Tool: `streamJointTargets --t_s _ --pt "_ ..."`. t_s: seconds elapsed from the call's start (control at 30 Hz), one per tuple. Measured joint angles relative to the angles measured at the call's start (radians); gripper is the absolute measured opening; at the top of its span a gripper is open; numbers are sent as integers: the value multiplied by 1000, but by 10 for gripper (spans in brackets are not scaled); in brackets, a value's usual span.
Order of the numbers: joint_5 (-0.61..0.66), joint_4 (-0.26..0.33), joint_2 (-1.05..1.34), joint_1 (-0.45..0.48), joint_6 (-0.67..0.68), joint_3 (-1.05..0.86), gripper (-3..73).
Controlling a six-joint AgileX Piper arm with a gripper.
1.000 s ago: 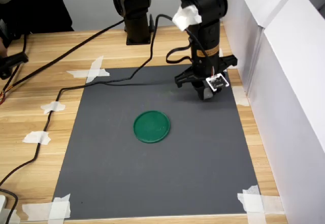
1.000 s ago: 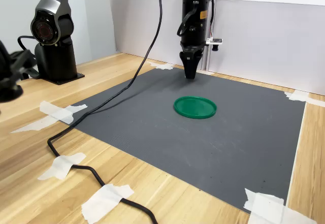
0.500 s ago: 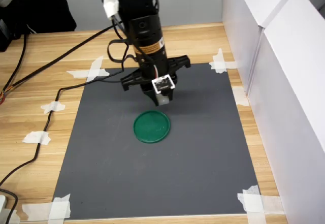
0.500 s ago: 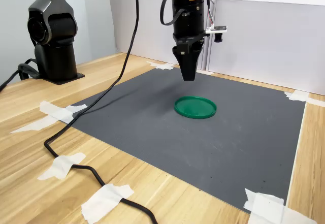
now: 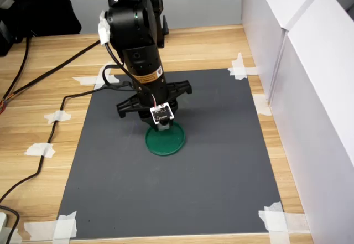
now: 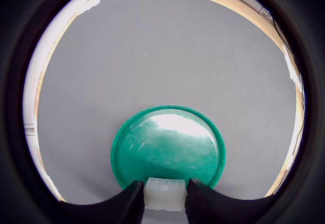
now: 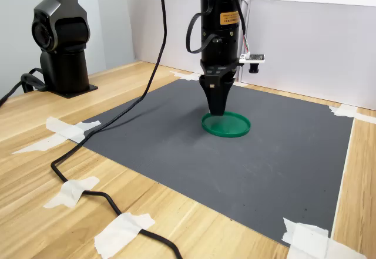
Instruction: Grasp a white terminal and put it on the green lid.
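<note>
a grey mat (image 5: 221, 166) covers the wooden table. the gripper (image 6: 163, 203) is pinched on the terminal (image 6: 164, 194), low over the lid (image 6: 167, 145) near its 6 o'clock rim in the wrist view. placing step: lower, then part the fingers.

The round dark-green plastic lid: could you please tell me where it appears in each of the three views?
First exterior view: round dark-green plastic lid mid-mat, partly behind the gripper.
Wrist view: lid low centre, beyond the white terminal.
Second exterior view: lid right of centre, under the gripper.
Shared landmark: grey mat.
</note>
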State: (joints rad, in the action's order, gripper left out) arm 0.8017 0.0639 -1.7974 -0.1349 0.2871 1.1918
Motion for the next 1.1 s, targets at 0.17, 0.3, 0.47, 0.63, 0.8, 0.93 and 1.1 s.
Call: streamJointTargets --t_s 0.17,0.3,0.47,0.63,0.8,0.93,1.1 --pt "-17 -24 -17 0 8 4 309" --pt "-35 -27 -20 0 37 4 309" --pt "-35 -17 -20 0 46 4 345" --pt "-37 -23 -20 0 34 4 462" --pt "-48 -34 15 0 0 1 520" --pt "-89 -30 119 0 -4 -40 524" --pt "-185 -22 329 5 -48 -178 449"
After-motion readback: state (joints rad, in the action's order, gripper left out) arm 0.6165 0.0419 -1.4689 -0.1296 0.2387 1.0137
